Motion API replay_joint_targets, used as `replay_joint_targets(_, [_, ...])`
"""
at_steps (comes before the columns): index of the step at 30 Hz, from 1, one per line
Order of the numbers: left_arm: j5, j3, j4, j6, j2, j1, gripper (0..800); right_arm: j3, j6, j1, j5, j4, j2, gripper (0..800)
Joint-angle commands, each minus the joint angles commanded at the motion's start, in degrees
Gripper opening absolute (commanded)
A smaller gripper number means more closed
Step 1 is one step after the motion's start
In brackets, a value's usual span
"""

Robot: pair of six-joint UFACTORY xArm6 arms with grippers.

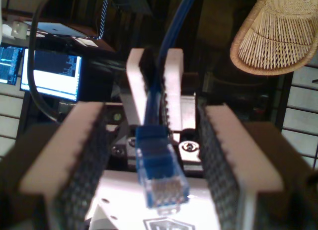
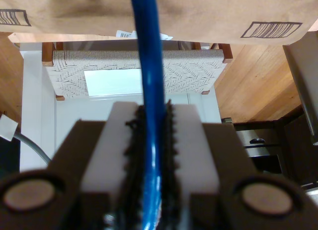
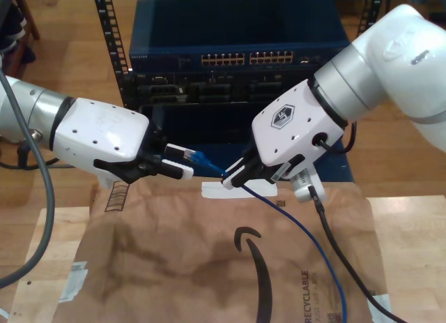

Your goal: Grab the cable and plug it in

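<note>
This looks like a robotics lab or network test room set up in a wood-floored space. Just beyond my first gripper point(image 3: 182, 162) and my second gripper point(image 3: 233, 178) stands a dark-blue rack-mounted network switch with rows of ports point(image 3: 240, 54), held between black perforated rack rails point(image 3: 110, 37). Below the grippers lies a brown paper sheet printed with a recycling mark point(image 3: 209, 260) over a light wooden table point(image 3: 49, 260). Behind my first gripper glow lit computer screens point(image 1: 52, 73).
</note>
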Motion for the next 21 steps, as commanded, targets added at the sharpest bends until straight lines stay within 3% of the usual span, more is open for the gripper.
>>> replay_joint_targets(15, [0.2, 0.1, -2.3, 0.1, -0.3, 0.0, 240, 0.0, 0.0, 0.1, 0.0, 0.0, 0.3, 24])
replay_joint_targets(21, [0.1, 0.1, -2.3, 0.0, -0.3, 0.1, 192, 0.0, 0.0, 0.1, 0.0, 0.0, 0.4, 24])
